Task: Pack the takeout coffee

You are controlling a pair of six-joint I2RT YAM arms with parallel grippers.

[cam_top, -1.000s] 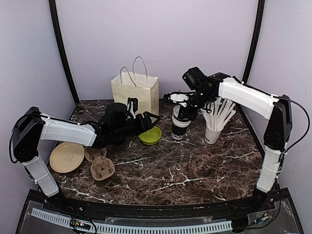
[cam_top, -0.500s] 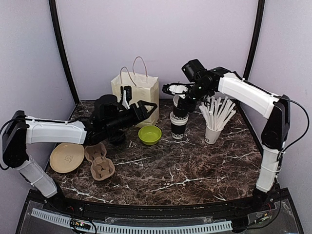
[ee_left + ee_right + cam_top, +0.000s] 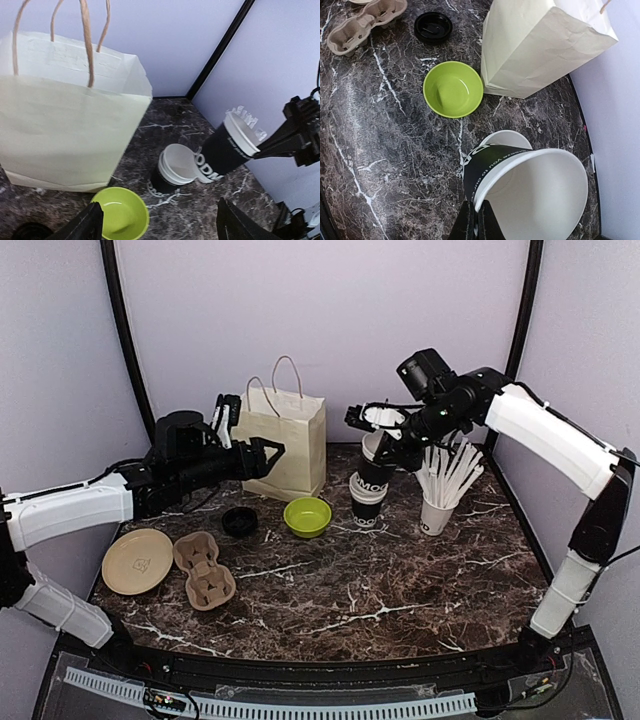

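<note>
Since the coffee cup [image 3: 495, 159] had to leave its stack [image 3: 367, 502], my right gripper [image 3: 476, 217] pinched its rim, left gripper [image 3: 250, 426] wide, empty.

I see a cream paper bag [image 3: 285, 445] behind a lime-green bowl [image 3: 307, 516], and a cardboard cup carrier [image 3: 204, 570] just beside a tan plate [image 3: 137, 561].

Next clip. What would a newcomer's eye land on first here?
A black cup, tilted and pinched by its rim in the shut right jaws, hangs over the cup stack at back centre. Left of it stands a cream paper bag, the open left jaws hovering beside it, and a lime bowl in front.
</note>
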